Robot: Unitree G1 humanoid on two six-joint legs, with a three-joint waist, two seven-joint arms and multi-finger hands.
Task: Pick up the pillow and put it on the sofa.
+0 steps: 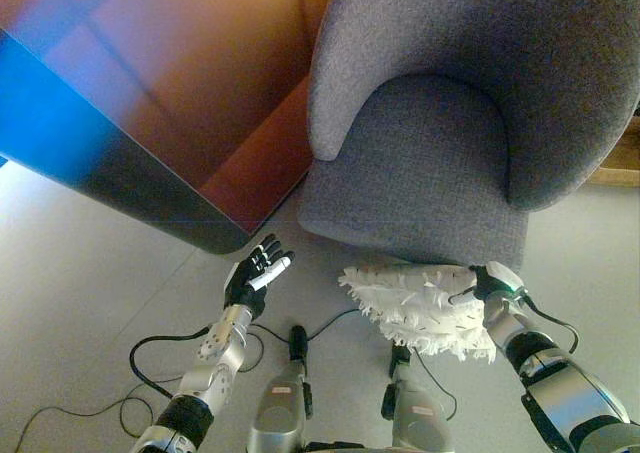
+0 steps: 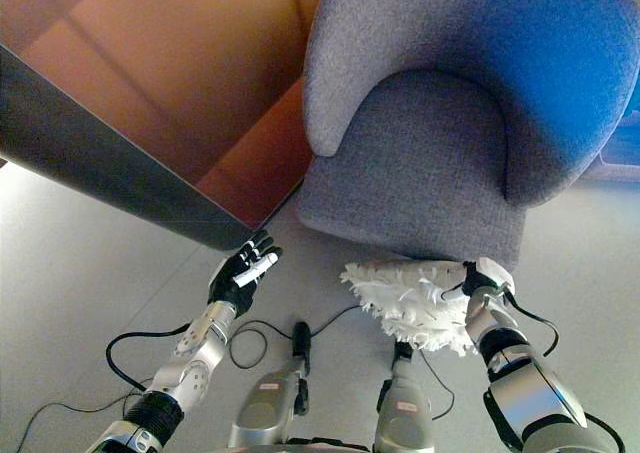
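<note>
A white, shaggy pillow rests on the floor in front of the grey sofa chair. My right hand is open at the pillow's right end, below the seat's front edge. My left hand hovers open to the left of the pillow, fingers straight, touching nothing. The sofa's seat has nothing on it.
A low table with a glossy brown top and dark edge stands at the left, its corner close to the sofa chair's left side. Pale grey floor spreads to the left and front. A wooden strip shows at the far right.
</note>
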